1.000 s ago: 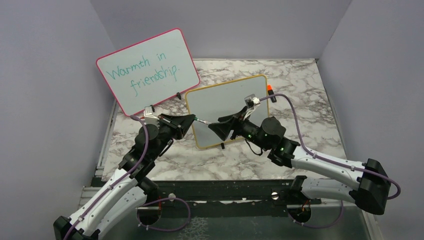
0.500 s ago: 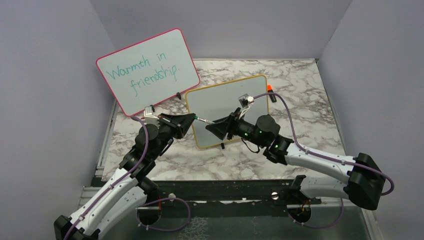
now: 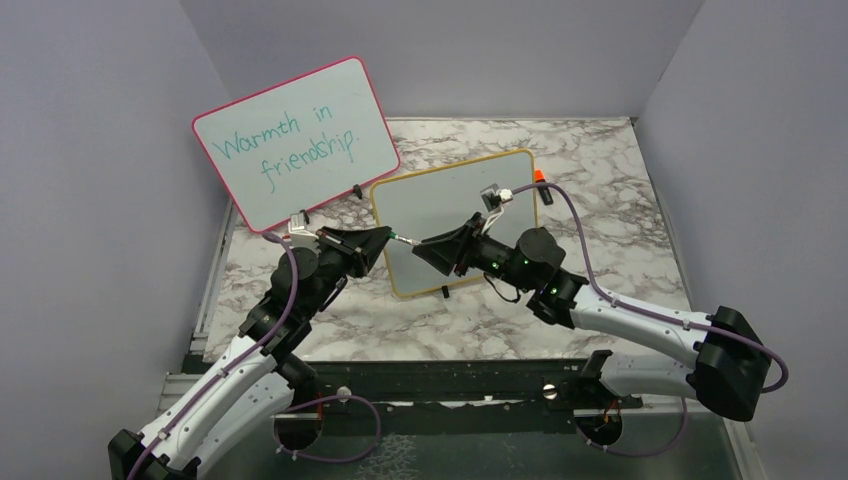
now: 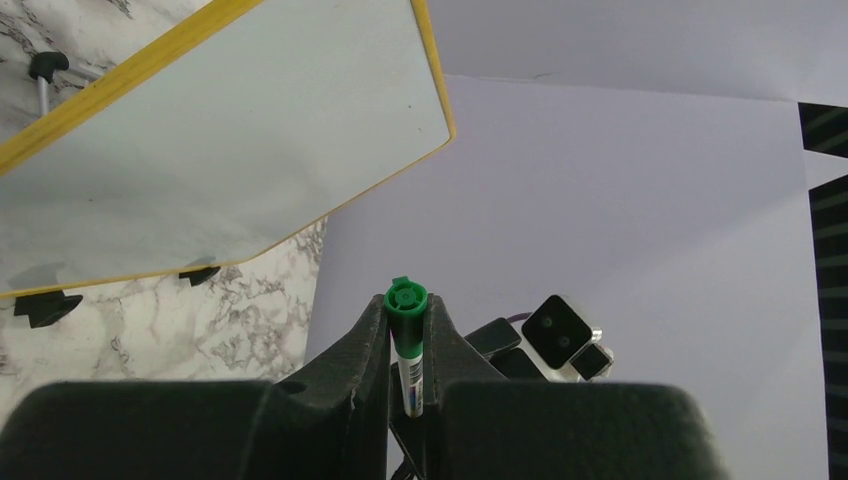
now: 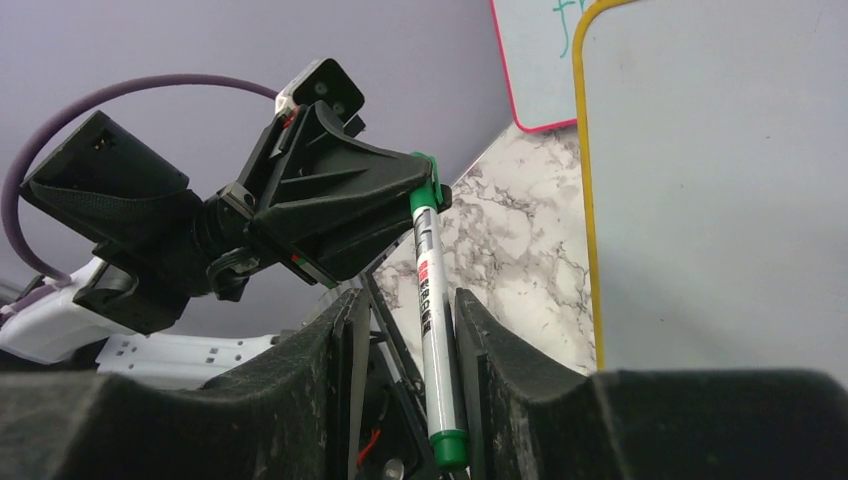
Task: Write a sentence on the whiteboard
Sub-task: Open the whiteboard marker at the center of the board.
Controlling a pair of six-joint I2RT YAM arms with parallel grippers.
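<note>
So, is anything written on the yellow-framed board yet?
No, the yellow-framed whiteboard shows a plain blank surface in the top view, with no marker strokes on it.

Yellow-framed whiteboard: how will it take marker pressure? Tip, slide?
Likely tips or skids: the whiteboard stands propped on small black feet on a smooth marble tabletop. Thin panel, probably light, so little resistance. Frame looks rigid; flex seems unlikely.

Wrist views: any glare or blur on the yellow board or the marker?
Left wrist: board evenly lit, no glare, soft shadows by its feet; marker cap sharp. Right wrist: marker sharp along its barrel, board a flat grey with no hotspots.
</note>
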